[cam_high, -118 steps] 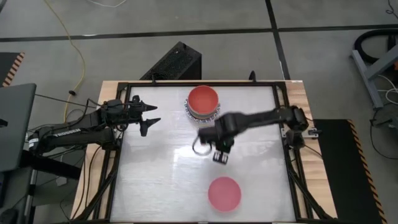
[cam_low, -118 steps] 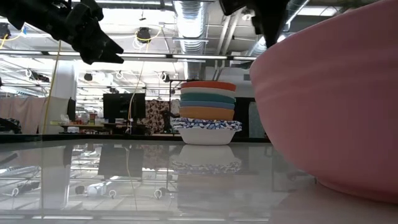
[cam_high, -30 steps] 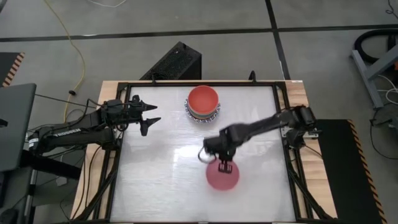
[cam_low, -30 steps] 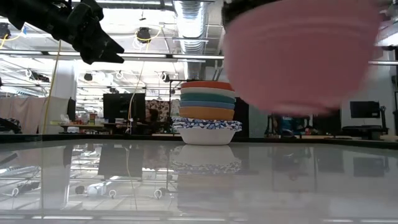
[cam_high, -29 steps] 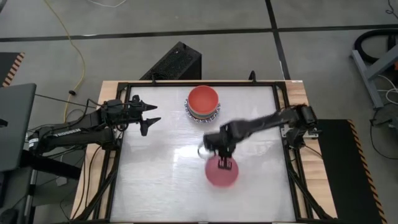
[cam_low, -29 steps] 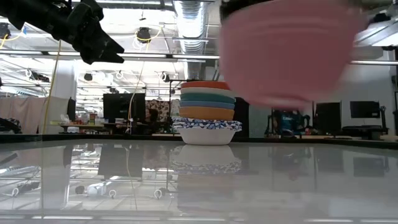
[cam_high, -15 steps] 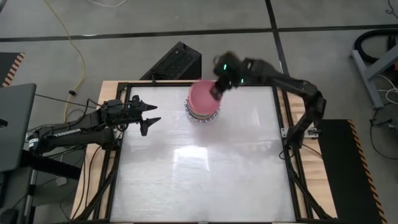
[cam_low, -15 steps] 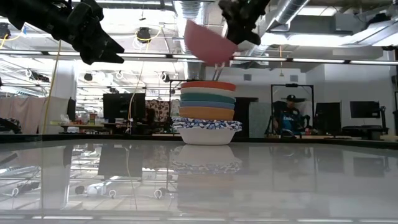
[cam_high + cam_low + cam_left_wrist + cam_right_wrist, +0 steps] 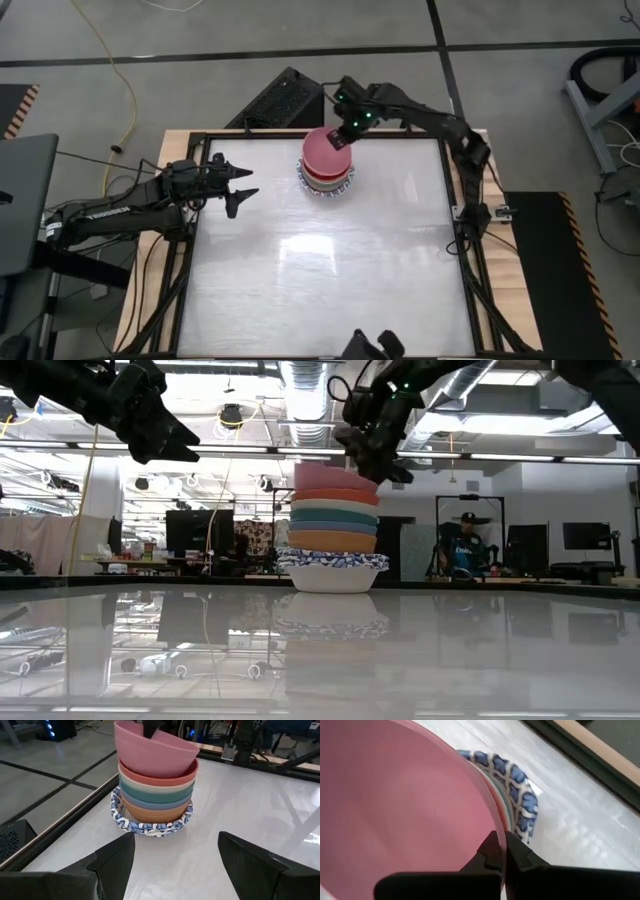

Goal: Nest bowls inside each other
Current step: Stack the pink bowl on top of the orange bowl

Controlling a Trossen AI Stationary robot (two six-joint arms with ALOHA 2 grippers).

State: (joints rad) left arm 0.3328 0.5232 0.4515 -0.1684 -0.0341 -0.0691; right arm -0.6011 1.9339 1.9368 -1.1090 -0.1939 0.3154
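Bowls (image 9: 327,165) stacked near the far edge of the table (image 9: 320,270), one nested inside another. From the bottom: white with blue patterned rim (image 9: 150,826), orange (image 9: 155,813), blue, teal, cream (image 9: 160,786), red (image 9: 165,773). Pink bowl (image 9: 150,747) sits on top, tilted, its far side lifted, not fully seated in the red one.

Bowls are smooth, round and matte; the plain ones look like plastic. Patterned rim flares wider than the rest. Table surface is pale and glossy, and mirrors the stack in the low view.

Right gripper (image 9: 502,852) is pinched on the pink bowl's rim at the far side of the stack, one finger inside the wall and one outside. Left gripper (image 9: 240,187) hovers off the table, well apart from the stack, fingers spread and empty.

High view shows pink, a little red and cream below it, and a ring of blue pattern; the layers show clearly in the low and left wrist views. Right wrist view alone shows the pinch close up. Low view alone shows a seated person (image 9: 463,550) in the room behind.
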